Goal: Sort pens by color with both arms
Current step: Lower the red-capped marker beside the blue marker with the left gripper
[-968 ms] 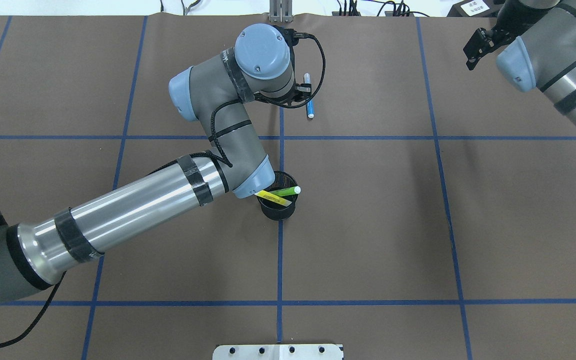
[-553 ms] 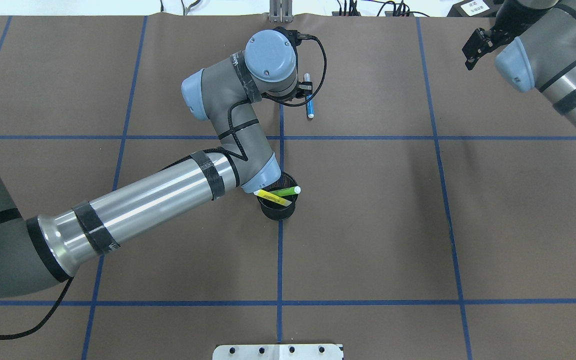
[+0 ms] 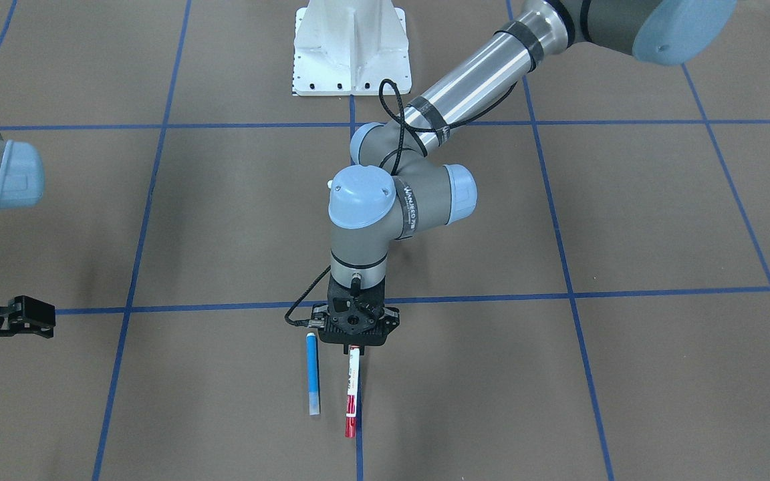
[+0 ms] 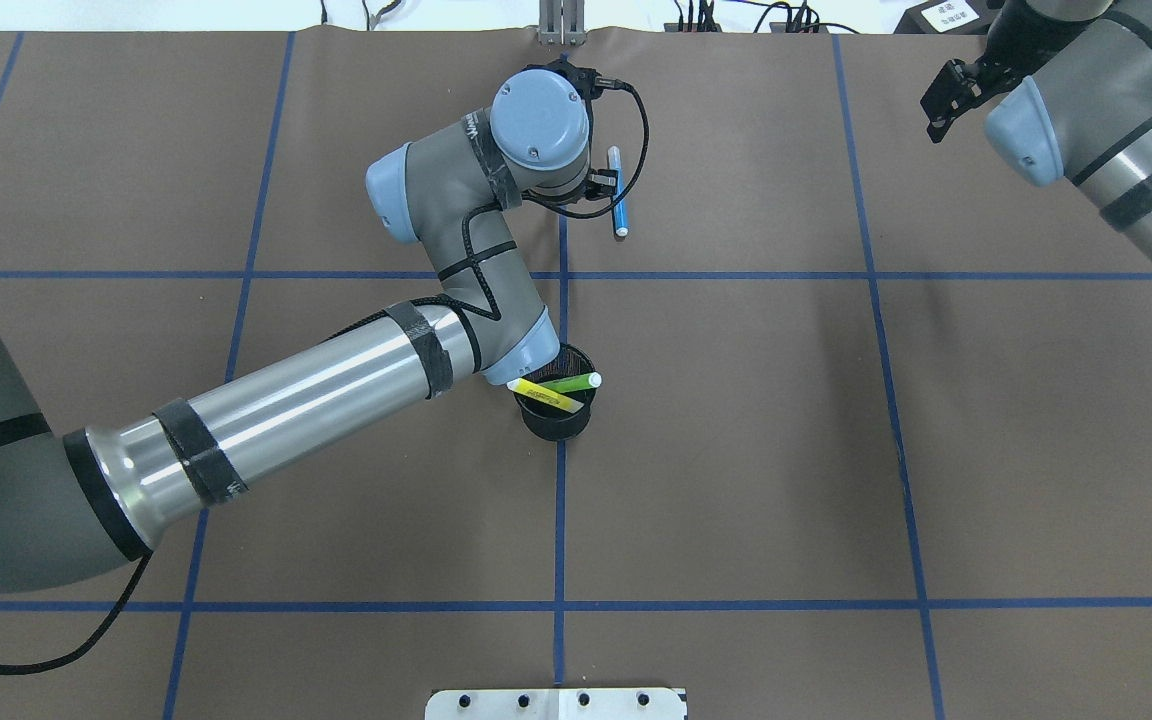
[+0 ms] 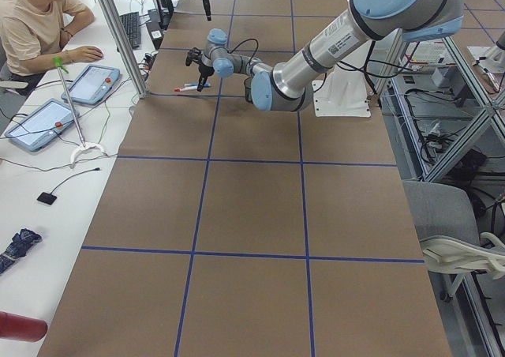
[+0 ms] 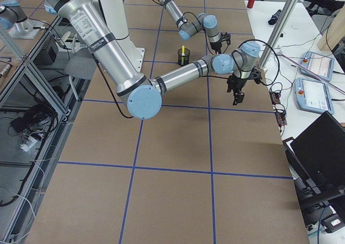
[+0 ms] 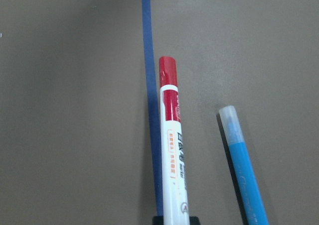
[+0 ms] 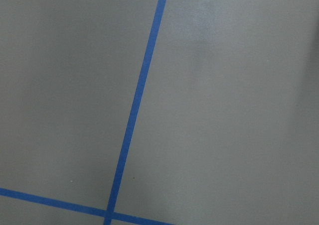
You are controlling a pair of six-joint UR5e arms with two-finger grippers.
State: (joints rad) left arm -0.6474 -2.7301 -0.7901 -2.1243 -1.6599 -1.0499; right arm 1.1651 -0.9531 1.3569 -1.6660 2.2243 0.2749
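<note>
A white pen (image 3: 352,391) with red ends and printed lettering is gripped at one end by the closed left hand (image 3: 355,342), well beyond the cup (image 4: 556,412) from the robot's base. A blue pen (image 3: 313,374) with a pale cap lies on the tabletop (image 3: 559,401) just beside it. A green pen (image 4: 576,382) and a yellow pen (image 4: 542,394) are seen tilted in the cup. From overhead, the white pen is hidden under the wrist. The right hand (image 4: 944,92) is seen well apart from the cup, on the robot's right; whether it is open or closed cannot be told.
</note>
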